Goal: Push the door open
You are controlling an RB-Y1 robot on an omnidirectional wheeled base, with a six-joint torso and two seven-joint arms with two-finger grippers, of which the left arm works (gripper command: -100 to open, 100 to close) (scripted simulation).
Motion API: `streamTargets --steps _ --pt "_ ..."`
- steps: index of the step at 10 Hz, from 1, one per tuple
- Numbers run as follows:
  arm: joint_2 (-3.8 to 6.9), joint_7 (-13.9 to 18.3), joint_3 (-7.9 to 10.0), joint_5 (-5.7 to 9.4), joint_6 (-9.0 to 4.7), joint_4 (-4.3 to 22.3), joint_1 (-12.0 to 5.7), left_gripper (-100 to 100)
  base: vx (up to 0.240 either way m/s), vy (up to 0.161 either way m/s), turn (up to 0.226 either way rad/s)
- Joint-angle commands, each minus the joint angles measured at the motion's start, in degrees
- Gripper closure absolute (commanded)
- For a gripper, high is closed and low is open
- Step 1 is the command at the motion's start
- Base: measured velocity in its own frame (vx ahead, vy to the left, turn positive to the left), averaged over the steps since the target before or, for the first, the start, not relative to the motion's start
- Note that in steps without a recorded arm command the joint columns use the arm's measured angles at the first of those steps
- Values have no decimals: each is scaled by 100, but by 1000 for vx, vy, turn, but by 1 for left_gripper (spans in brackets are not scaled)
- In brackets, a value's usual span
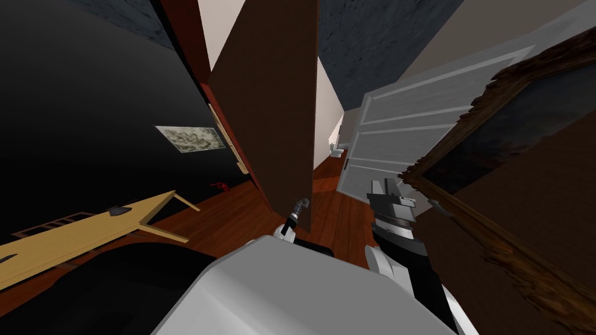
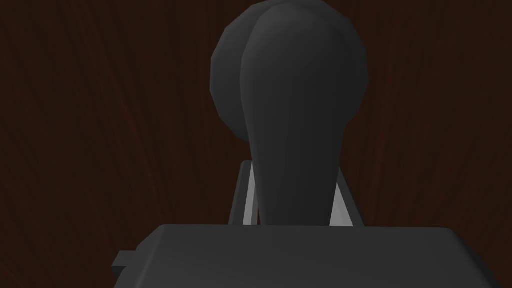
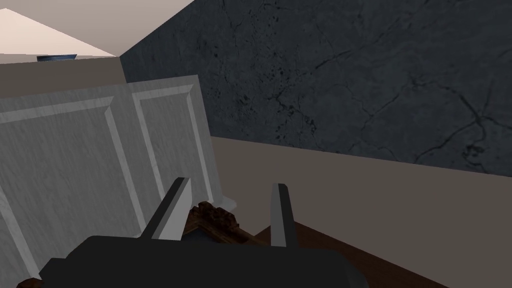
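A dark brown door (image 1: 273, 99) stands partly open and edge-on ahead of me. Its small lever handle (image 1: 301, 203) sits low on the door's near edge, with my left gripper (image 1: 294, 216) reaching up to it. In the left wrist view the dark handle (image 2: 295, 75) with its round base runs down between the fingers of my left gripper (image 2: 294, 167), which press its sides, and the brown door face (image 2: 100, 125) lies close behind. My right gripper (image 1: 387, 187) hangs to the right of the door, and its fingers stand open (image 3: 230, 192) with nothing between them.
A white panelled door (image 1: 401, 134) stands open at the right, beside a large dark picture in an ornate frame (image 1: 506, 134). A pale wooden table (image 1: 75, 232) lies at the left before a black area. The floor is red-brown wood (image 1: 233, 209).
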Motion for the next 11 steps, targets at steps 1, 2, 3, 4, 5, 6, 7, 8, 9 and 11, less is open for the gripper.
streamTargets --steps 1,2,3,4,5,6,7,8,9,11 --pt "81 -41 169 39 -6 -92 35 100 103 -129 73" --pt "81 -41 169 39 -6 -92 35 100 75 -81 50" --pt "73 -65 286 62 -4 -64 19 100 95 -93 48" --pt "73 -65 286 62 -4 -64 19 100 89 -86 47" --pt "73 -65 286 62 -4 -64 19 100 39 -25 0" --pt "63 -89 400 85 -2 -36 3 100 72 -67 34" --pt "57 -101 456 96 -1 -23 -5 100 96 -121 70" --pt "42 -124 564 118 1 3 -19 100 126 -133 67" --pt "34 -135 618 128 2 16 -27 100 131 -133 63" --pt "-3 -175 808 166 6 62 -53 100 173 -160 82"
